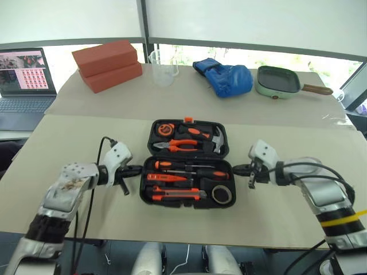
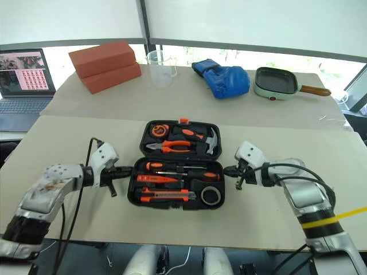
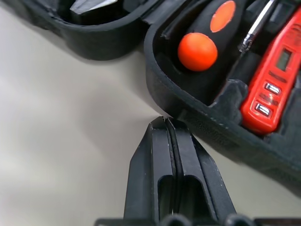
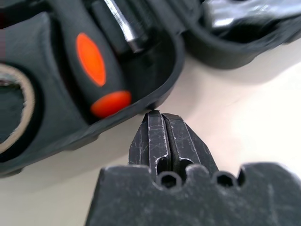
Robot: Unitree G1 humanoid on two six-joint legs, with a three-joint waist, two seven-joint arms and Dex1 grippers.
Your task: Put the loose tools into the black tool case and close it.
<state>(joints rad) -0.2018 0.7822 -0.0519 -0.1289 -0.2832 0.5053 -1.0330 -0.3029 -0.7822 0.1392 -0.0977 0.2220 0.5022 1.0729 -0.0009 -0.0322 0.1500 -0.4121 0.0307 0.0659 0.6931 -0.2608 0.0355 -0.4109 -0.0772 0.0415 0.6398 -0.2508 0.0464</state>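
Both grippers, left gripper (image 1: pixel 135 169) and right gripper (image 1: pixel 236 169), sit clenched and empty, flanking the near half of the open black tool case (image 1: pixel 187 162). Two screwdrivers (image 1: pixel 176 165), one tester pen (image 1: pixel 166 177), one utility knife (image 1: pixel 172 195) and one tape roll (image 1: pixel 221 194) already lie inside. I'd lift the near half evenly from both sides, folding it onto the far half until the latch (image 1: pixel 188 120) catches.

No word, brand, number or sign can be read anywhere. The laptop screen (image 1: pixel 23 70) at the upper left of the frame shows rows of small pictures too tiny to make out. The orange tester pen (image 3: pixel 273 77) bears a small blank window and unmarked buttons.
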